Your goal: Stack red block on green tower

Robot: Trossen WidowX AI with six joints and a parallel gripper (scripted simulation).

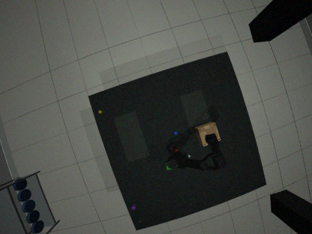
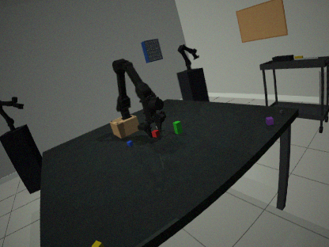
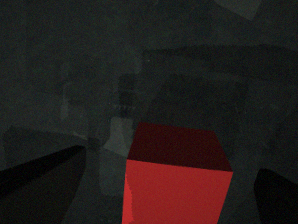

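Red block (image 3: 174,192); green tower (image 2: 177,127); blue cube (image 2: 130,143); purple cube (image 2: 270,120); yellow cube (image 1: 100,112); tan box (image 2: 124,127); black table (image 2: 206,131).

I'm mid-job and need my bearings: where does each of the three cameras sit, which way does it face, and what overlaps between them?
Top: overhead, looking straight down on the dark table; the whole arm shows.
Exterior: off one table corner, looking across it; arm, tan base box, green tower and claw show.
Wrist: on the arm, looking down; only two dark fingers at the edges, apart, on either side of the red block.
Shared: all three show the red block.
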